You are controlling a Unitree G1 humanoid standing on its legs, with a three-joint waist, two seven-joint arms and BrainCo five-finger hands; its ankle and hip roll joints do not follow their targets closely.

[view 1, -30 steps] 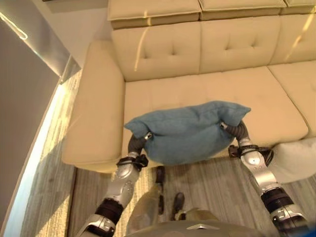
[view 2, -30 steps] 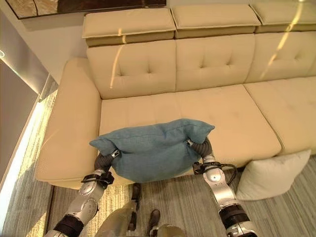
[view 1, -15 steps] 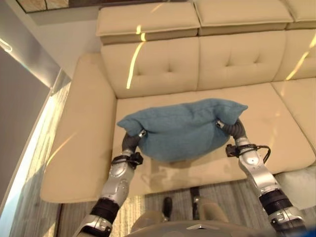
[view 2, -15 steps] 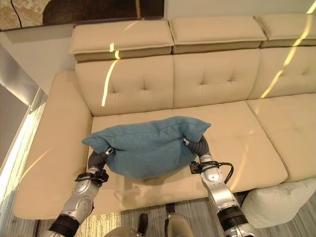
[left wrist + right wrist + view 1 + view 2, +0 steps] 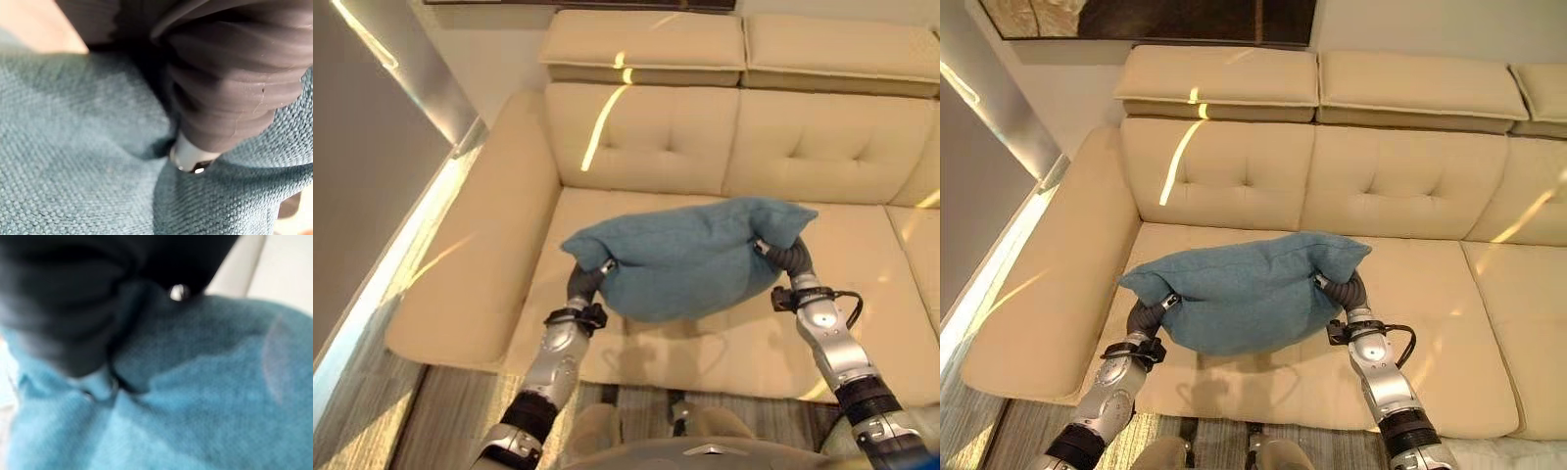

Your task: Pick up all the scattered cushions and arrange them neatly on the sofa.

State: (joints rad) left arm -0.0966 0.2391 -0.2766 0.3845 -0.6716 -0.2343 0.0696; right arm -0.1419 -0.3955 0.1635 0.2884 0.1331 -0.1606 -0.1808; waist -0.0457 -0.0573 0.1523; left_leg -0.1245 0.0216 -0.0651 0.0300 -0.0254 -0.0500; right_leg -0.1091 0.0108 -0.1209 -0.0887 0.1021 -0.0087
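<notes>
We see a blue cushion (image 5: 1249,291) held up in the air over the sofa (image 5: 1058,294). It hangs above the seat nearest the sofa's arm, and its dark shadow falls on the seat just under it. The cushion sags in the middle and its two ends poke up like little ears.

Our left hand (image 5: 1148,315) is at the cushion's 8 o'clock end. Our right hand (image 5: 1347,292) is at its 3 o'clock end. Both hands press into the cloth from the sides, with the cushion between them.

In the left wrist view, the dark ribbed cover (image 5: 230,83) of our left hand is pushed right against the blue weave, and one silver fingertip (image 5: 190,157) digs into a fold of the cloth. We cannot tell if the fingers are curled round the cushion or spread flat, because the cloth hides them.

In the right wrist view, our right hand's dark cover (image 5: 63,308) sits tight on the cushion too, and the cloth bunches up beside it. Its fingers are hidden as well, so we cannot tell how they are set.

The sofa is cream coloured with buttons in its back. Its wide arm is at 9 o'clock from the cushion. At 12 o'clock, above the sofa back, we see the bottom edge of a dark picture (image 5: 1146,18) on the wall.
</notes>
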